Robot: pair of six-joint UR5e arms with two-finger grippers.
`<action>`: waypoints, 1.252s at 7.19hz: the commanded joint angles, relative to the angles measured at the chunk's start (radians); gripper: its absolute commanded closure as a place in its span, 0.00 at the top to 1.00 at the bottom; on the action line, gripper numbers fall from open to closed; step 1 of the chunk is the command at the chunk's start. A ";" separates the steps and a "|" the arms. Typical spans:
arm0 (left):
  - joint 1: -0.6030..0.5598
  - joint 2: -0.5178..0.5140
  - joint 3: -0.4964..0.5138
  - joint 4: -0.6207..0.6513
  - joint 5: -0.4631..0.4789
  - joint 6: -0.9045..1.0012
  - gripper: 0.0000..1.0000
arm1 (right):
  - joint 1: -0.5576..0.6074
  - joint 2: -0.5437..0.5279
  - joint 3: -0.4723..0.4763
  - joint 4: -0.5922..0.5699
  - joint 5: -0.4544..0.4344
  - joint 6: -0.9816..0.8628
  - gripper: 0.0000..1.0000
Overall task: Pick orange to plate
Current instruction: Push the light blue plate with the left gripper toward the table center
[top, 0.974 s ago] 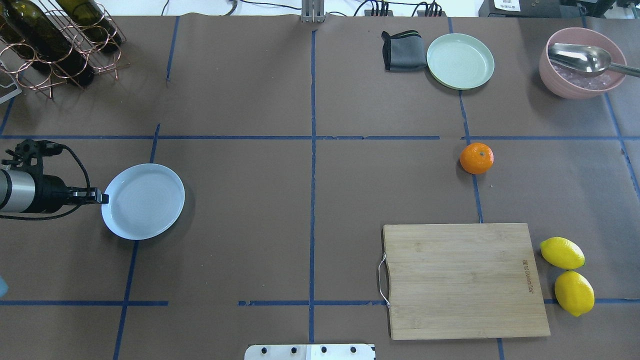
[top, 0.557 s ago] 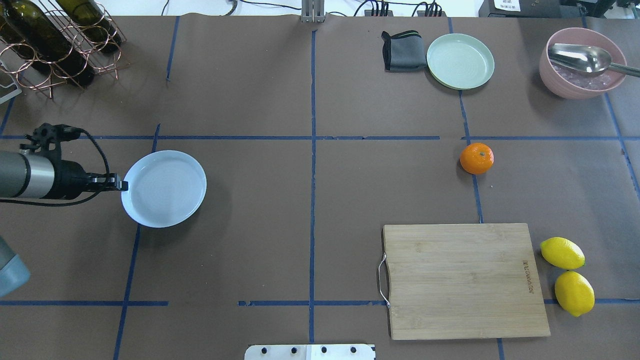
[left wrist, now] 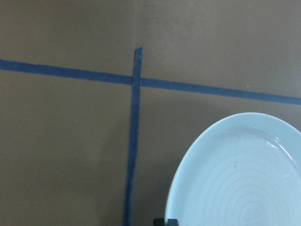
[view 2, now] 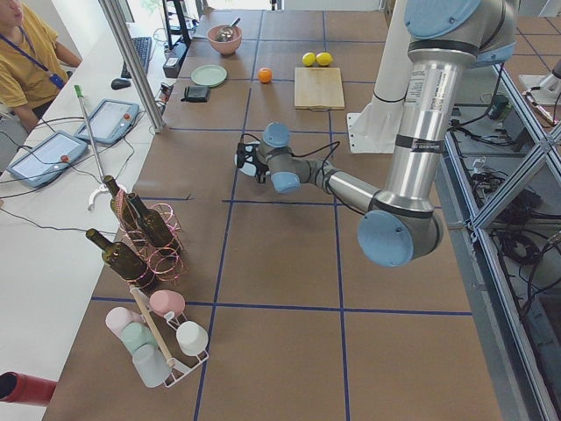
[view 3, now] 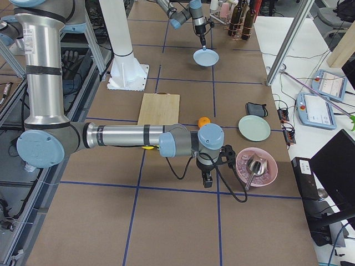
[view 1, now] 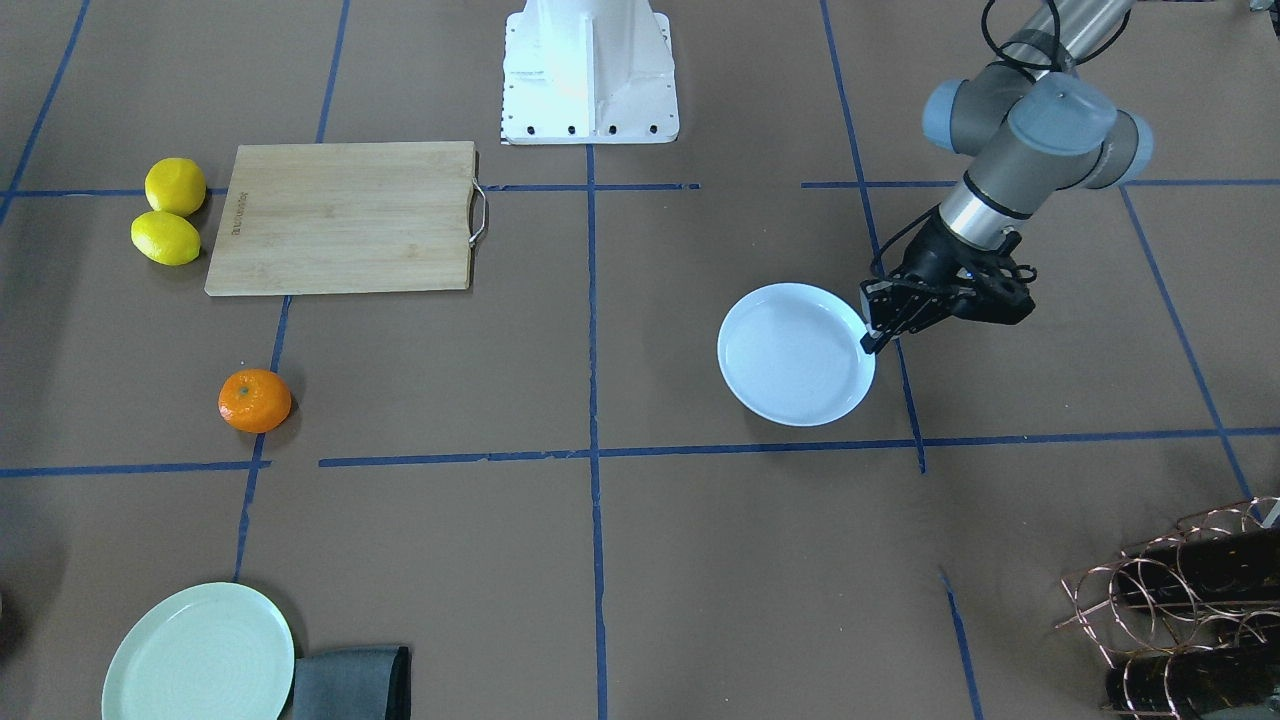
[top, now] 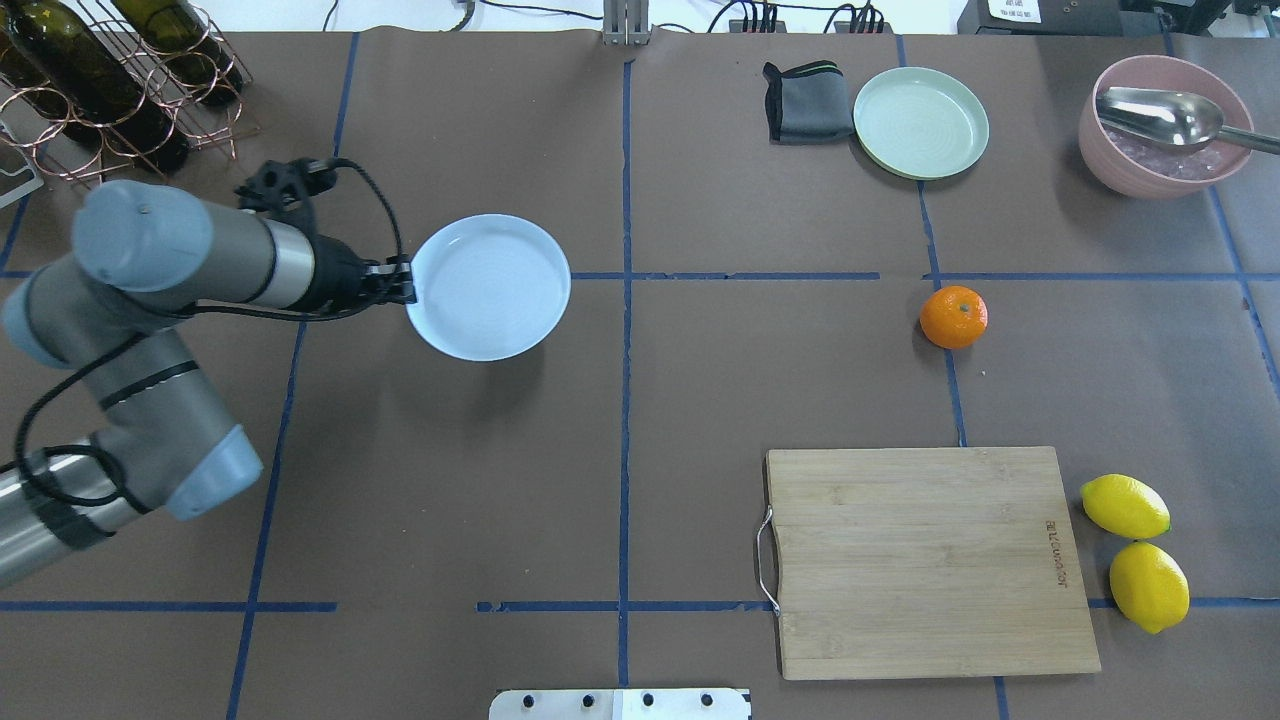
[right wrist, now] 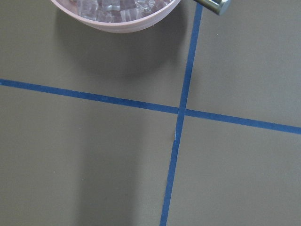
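Note:
The orange [top: 953,316] sits alone on the brown table, right of centre, and shows at the left in the front view [view 1: 255,400]. My left gripper [top: 403,285] is shut on the left rim of the pale bluish-white plate [top: 490,287], which it holds level just left of the centre line. The front view shows the same gripper [view 1: 873,335] pinching the plate [view 1: 795,353]. The plate's rim [left wrist: 225,179] fills the lower right of the left wrist view. My right gripper [view 3: 207,180] shows only in the exterior right view, near the pink bowl; I cannot tell if it is open or shut.
A wooden cutting board [top: 930,560] lies at the near right with two lemons [top: 1135,545] beside it. At the far right are a light green plate [top: 920,122], a grey cloth [top: 805,102] and a pink bowl [top: 1165,125] holding a spoon. A wine rack [top: 110,80] stands far left.
My left arm has carried the plate to the right and away from the robot, from the table's left edge towards the centre line. The orange has not moved.

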 commanded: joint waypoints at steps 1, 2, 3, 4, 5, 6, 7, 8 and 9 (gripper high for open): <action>0.123 -0.164 0.100 0.026 0.119 -0.110 0.00 | -0.001 0.000 -0.003 0.000 -0.004 0.001 1.00; 0.147 -0.190 0.136 0.026 0.131 -0.121 0.00 | -0.001 0.001 -0.001 0.000 -0.001 0.001 1.00; 0.152 -0.202 0.155 0.029 0.148 -0.121 0.00 | -0.001 0.000 -0.003 0.000 -0.003 0.001 1.00; 0.161 -0.201 0.161 0.031 0.159 -0.119 0.00 | -0.001 0.000 -0.003 0.000 -0.001 0.001 1.00; 0.161 -0.201 0.161 0.031 0.159 -0.115 0.19 | -0.001 0.001 -0.001 0.000 -0.001 0.002 1.00; 0.161 -0.201 0.160 0.031 0.159 -0.113 0.99 | -0.001 0.001 -0.001 0.001 -0.004 -0.004 1.00; 0.160 -0.195 0.155 0.031 0.155 -0.101 1.00 | -0.001 0.001 0.003 0.001 -0.001 -0.001 1.00; 0.151 -0.184 0.134 0.058 0.138 -0.010 1.00 | -0.001 0.001 0.020 0.005 0.000 -0.012 1.00; 0.117 -0.178 0.058 0.204 0.063 0.128 1.00 | -0.020 0.001 0.040 0.030 0.003 -0.006 1.00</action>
